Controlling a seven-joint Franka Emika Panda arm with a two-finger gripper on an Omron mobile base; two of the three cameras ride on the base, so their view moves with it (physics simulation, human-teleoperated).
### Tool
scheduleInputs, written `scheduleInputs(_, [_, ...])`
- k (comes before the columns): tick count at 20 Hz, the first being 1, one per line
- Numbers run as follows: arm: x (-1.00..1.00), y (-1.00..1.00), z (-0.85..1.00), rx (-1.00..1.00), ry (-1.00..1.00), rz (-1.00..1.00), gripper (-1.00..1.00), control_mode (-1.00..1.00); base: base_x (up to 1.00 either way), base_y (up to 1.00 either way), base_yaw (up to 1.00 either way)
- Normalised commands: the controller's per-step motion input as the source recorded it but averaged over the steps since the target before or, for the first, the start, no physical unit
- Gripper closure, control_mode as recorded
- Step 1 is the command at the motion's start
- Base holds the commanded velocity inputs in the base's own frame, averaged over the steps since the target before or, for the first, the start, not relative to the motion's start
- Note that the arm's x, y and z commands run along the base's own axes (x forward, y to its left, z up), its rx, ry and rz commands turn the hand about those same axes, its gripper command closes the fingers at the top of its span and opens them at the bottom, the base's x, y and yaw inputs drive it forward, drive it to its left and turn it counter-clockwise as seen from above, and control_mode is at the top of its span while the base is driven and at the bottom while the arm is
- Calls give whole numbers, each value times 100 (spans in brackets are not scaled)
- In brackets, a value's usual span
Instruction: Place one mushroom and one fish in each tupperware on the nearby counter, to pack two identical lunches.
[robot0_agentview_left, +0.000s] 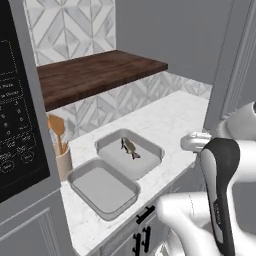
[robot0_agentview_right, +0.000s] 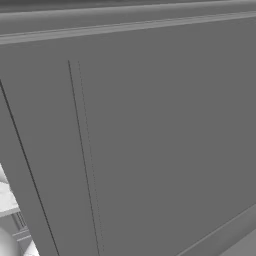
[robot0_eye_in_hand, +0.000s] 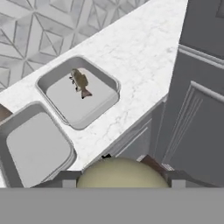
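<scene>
I've got two tupperware tubs side by side on the white marble counter (robot0_agentview_left: 165, 120), nearly touching. From the left base camera the far tupperware (robot0_agentview_left: 152, 146) sits toward the middle of the counter and the near tupperware (robot0_agentview_left: 82, 189) lies closer to the front left corner. A fish (robot0_agentview_left: 129, 147) lies in the far tub, toward its back wall; in the hand camera the same fish (robot0_eye_in_hand: 80, 82) sits in the upper tub (robot0_eye_in_hand: 109, 83). The near tub looks bare inside in both views (robot0_eye_in_hand: 13, 127).

Between my finger tips, at the bottom of the hand camera, sits a pale, rounded, cream-coloured dome (robot0_eye_in_hand: 122, 173) that I take to be a mushroom cap. The gripper (robot0_eye_in_hand: 120, 181) looks to be closed around it, jaws partly spread to suit its width, though the tips themselves are mostly hidden, so I read that as a hold rather than see it outright. The hand hangs off the counter's front edge, above the grey cabinet fronts (robot0_eye_in_hand: 140, 140), well apart from either tub.

My reckoning: one item of four is placed. The mushroom in hand is the second, and it could go with the fish or into the bare tub. After that a second fish and a second mushroom are left to fetch; I can't see where they are. A utensil crock with wooden spoons (robot0_agentview_left: 61, 150) stands just left of the tubs, under the dark wooden shelf (robot0_agentview_left: 95, 72).
</scene>
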Motion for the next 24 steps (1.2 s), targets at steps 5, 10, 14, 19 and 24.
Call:
scheduleInputs(5, [66,47,-52,-4,0,31,100,-100,0,0,0])
scheduleInputs(10, [90,71,-53,-5,2,16,100,-100,0,0,0])
scheduleInputs(14, [100,71,-57,-1,6,13,100,-100,0,0,0])
scheduleInputs(19, [97,45,-52,0,5,10,100,-100,0,0,0])
scheduleInputs(24, [98,15,-51,0,0,5,100,-100,0,0,0])
